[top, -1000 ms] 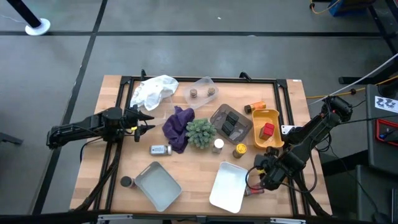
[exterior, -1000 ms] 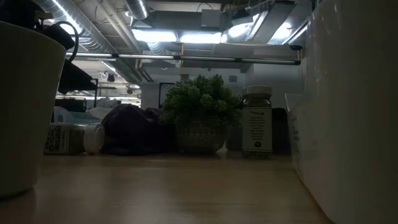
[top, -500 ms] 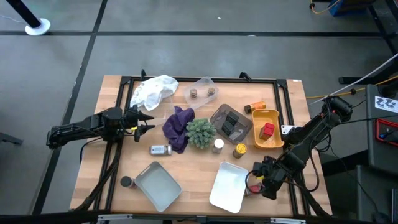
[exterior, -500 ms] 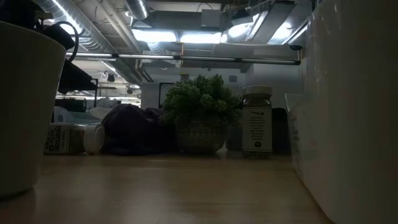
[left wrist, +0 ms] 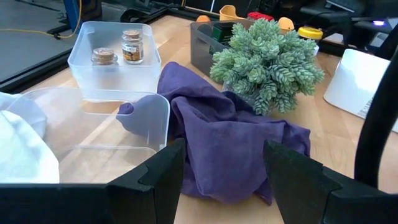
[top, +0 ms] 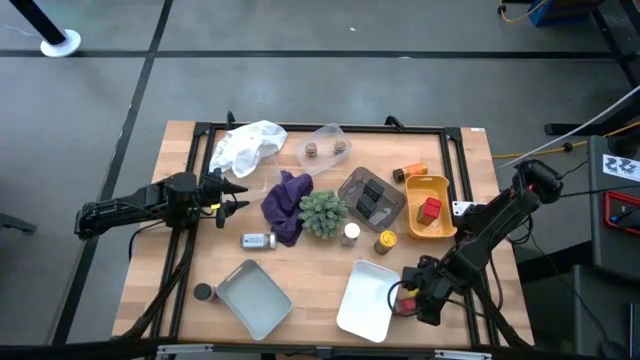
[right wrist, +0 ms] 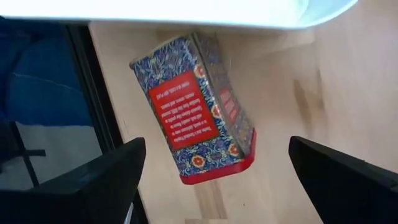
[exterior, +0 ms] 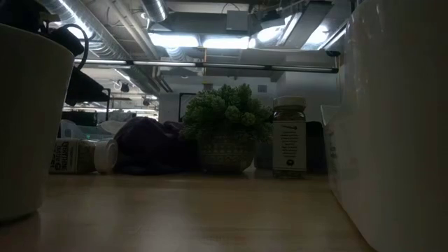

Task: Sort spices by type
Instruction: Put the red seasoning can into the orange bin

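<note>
The right hand [right wrist: 211,180], fingers spread wide, hovers over a patterned red spice tin [right wrist: 196,107] lying flat on the table [right wrist: 286,81] beside a white tray [top: 366,297]. Stiff, light, likely slick; best pinched across its narrow sides. The left hand [left wrist: 221,180] waits half-spread, empty.

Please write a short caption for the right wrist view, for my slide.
Open right gripper above a blue patterned tin with red label, lying beside the white tray.
</note>
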